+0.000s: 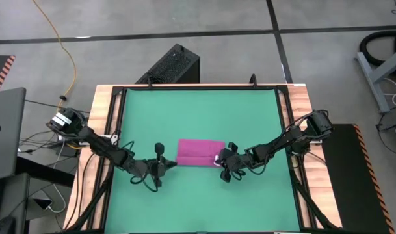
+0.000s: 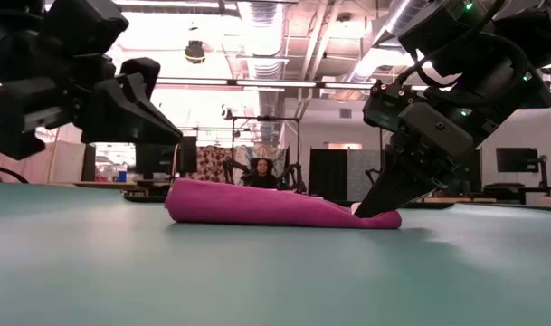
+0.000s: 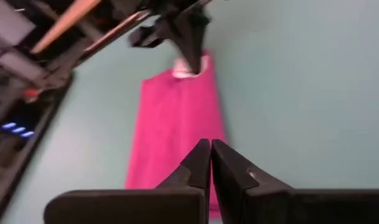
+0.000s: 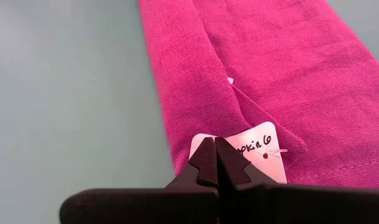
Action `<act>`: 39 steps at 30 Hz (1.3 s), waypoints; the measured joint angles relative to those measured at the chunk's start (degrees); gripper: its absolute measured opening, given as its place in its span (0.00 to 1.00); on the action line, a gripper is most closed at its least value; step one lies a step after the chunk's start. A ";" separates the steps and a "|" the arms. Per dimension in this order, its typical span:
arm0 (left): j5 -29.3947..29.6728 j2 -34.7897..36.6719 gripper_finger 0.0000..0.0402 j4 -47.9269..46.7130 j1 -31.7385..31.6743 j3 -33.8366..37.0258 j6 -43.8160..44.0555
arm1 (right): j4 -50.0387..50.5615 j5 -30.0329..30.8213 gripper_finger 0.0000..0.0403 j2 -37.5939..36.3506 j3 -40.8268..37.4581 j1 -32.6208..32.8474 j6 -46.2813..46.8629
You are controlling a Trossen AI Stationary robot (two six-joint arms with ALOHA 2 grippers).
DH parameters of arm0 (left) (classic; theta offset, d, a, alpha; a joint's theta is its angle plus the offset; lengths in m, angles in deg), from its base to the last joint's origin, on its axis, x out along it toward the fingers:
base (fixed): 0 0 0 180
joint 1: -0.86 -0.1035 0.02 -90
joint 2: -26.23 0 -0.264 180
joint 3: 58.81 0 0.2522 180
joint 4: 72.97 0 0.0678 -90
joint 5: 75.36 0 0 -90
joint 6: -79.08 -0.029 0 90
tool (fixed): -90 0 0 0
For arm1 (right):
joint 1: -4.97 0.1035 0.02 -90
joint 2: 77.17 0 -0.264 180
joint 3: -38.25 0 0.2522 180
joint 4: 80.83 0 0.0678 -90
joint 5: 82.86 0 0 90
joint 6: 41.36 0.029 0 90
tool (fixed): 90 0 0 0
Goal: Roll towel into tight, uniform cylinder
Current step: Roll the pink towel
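The magenta towel (image 1: 199,151) lies loosely folded over along its length on the green mat (image 1: 201,110). In the low view the towel (image 2: 257,206) is thicker at its left end and tapers flat to the right. Its white tag (image 4: 264,149) sits at the right end. My right gripper (image 4: 215,146) is shut, its tips down on that end. My left gripper (image 3: 210,149) is shut and hovers just off the towel's left end, raised above the mat (image 2: 175,134), touching nothing that I can see. My right gripper presses its shut fingertips (image 2: 370,206) down on the towel's right end, at the edge of the white tag (image 4: 239,140). The fingers slant down from the table's right side. The towel lies flat on the mat under them. Whether any cloth sits between the tips cannot be told.
The mat is bare on all sides of the towel, within a wooden table frame (image 1: 106,110). A black box (image 1: 175,65) stands beyond the far edge. A person (image 2: 260,172) sits far back in the room.
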 joint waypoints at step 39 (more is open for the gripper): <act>-24.57 -19.63 0.00 7.74 -21.54 0.18 4.58 | 3.69 9.37 0.02 -5.21 -0.32 3.53 1.44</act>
